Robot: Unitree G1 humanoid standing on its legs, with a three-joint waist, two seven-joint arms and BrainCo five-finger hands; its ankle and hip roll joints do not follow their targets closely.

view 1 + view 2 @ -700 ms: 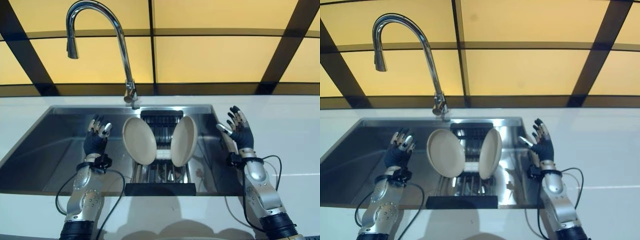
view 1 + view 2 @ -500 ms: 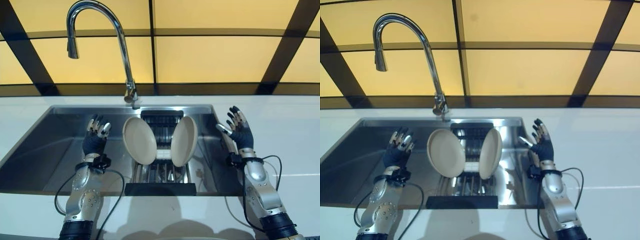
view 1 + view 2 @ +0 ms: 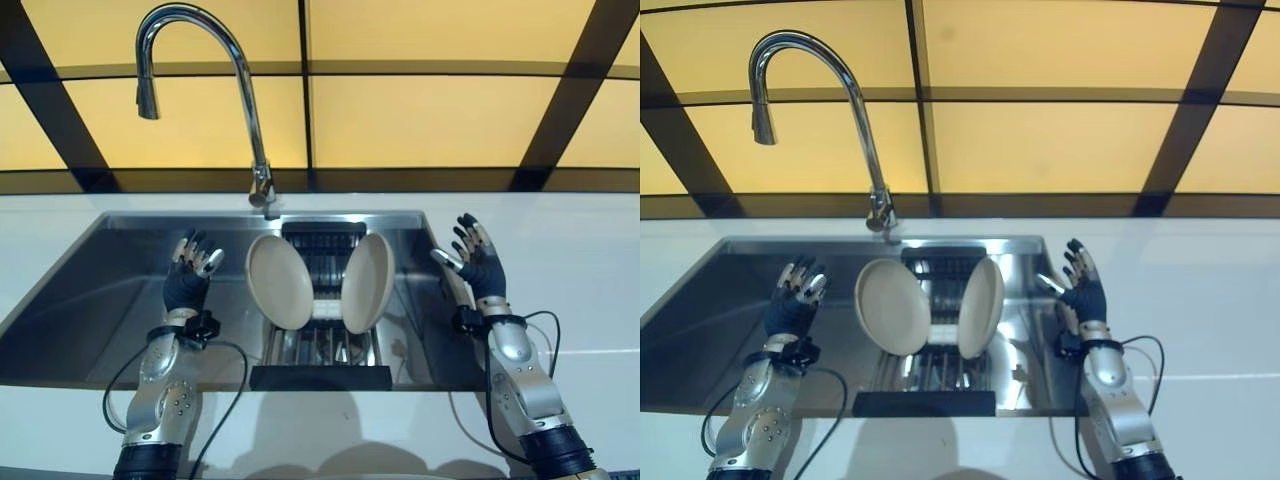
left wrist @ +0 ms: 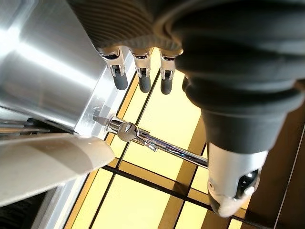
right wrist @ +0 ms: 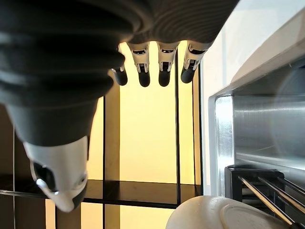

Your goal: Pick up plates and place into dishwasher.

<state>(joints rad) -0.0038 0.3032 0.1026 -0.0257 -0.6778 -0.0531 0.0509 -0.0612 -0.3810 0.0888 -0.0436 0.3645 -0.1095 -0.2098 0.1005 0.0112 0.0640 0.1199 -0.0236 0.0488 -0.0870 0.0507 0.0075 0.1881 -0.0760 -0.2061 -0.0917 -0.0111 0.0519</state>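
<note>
Two cream plates are standing on edge in a black dish rack (image 3: 320, 340) that is sitting in the right part of a stainless steel sink (image 3: 90, 290) set into a white worktop (image 3: 580, 270). The left plate (image 3: 279, 281) is leaning with its top toward the sink's left side and the right plate (image 3: 367, 281) is leaning toward the sink's right wall, so the two are forming a V, with the rack's dark tines showing between them. The rack's black front bar is lying along the sink's near edge. A chrome gooseneck faucet (image 3: 235, 80) is rising from the worktop's back edge behind the rack, its spout arching over to the left above the basin.

The left hand (image 3: 188, 280) is hovering above the basin, just beside the left plate but apart from it, palm facing the plate, its fingers (image 4: 143, 81) straight and slightly spread, gripping nothing. The right hand (image 3: 478, 262) is hovering above the sink's right rim, near the right plate and not touching it, with its fingers (image 5: 164, 76) extended and fanned apart and the thumb standing off to the side, also empty. Behind the worktop, a wall of yellow panels (image 3: 420, 120) divided by dark strips is filling the background.
</note>
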